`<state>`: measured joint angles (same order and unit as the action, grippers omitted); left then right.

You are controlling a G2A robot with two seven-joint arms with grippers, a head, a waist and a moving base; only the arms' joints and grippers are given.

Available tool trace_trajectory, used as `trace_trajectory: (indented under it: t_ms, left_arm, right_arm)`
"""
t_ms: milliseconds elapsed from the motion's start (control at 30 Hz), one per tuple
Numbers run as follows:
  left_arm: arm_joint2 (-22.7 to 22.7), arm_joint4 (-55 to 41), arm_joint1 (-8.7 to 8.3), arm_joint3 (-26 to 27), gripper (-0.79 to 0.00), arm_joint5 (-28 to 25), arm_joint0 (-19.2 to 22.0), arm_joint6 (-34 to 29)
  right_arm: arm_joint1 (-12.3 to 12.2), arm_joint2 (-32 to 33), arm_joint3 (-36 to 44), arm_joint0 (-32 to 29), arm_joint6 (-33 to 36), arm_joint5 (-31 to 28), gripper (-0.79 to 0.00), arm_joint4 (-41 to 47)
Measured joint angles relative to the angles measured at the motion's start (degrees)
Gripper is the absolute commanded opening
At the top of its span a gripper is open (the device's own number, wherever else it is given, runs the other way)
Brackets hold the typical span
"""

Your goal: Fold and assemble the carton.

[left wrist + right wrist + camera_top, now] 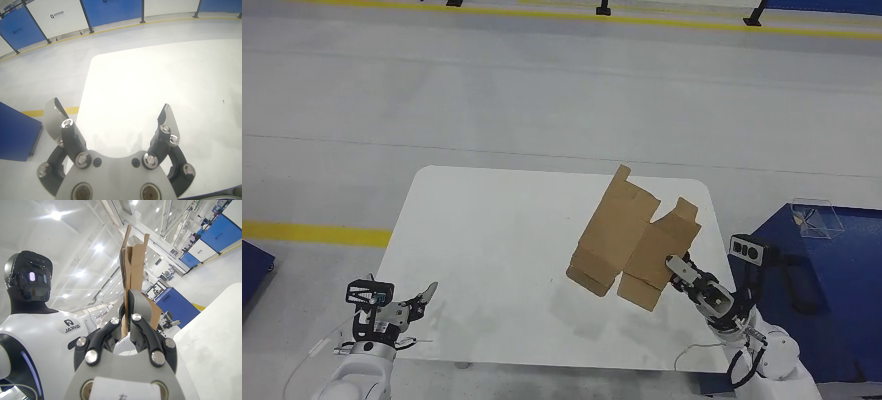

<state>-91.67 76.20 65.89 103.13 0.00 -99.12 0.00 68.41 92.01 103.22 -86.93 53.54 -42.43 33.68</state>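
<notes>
- The right tool (127, 294) has its jaws drawn in narrow. They pinch one edge of the flat brown corrugated-cardboard carton (627, 240), and the board sits squarely between the two pads, seen edge-on from the wrist.
- The grip falls on the carton's near right edge, close to a corner flap. That leaves nearly the whole sheet free beyond the tool.
- Pinching at the rim looks deliberate. It lifts the carton where its panels can be swung open, and it keeps the long creases clear for a second grip.
- The carton is collapsed, with its layers lying against one another and notched flaps at both ends. No panel is squared up yet, so by my reading the assembly has barely begun.
- The carton hangs clear of the white, round-cornered counter (492, 230), above its right half. It slants from the tool toward the far middle, and a faint shadow lies under its near end.
- The left tool (111, 106) is spread wide, with nothing between its fingers and nothing touching them.
- It hovers at the counter's near left corner, well apart from the carton. This reads as a waiting post from which it could take the free edge.
</notes>
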Motion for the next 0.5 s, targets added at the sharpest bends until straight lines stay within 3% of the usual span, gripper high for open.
trace_trajectory:
  t_ms: [267, 400, 500]
  left_arm:
    - [0.00, 0.00, 0.00, 0.00, 0.000, 0.00, 0.00, 0.00]
    - [0.00, 0.00, 0.00, 0.00, 0.000, 0.00, 0.00, 0.00]
    - [0.00, 0.00, 0.00, 0.00, 0.000, 0.00, 0.00, 0.00]
  right_arm:
    - [0.00, 0.15, 0.34, 0.09, -0.19, -0.15, -0.785, -0.12]
    - [-0.17, 1.19, 6.22, -0.20, -0.45, -0.57, -0.785, 3.67]
    - [-0.51, 6.17, 10.54, -0.45, -1.06, -2.91, -0.785, 4.01]
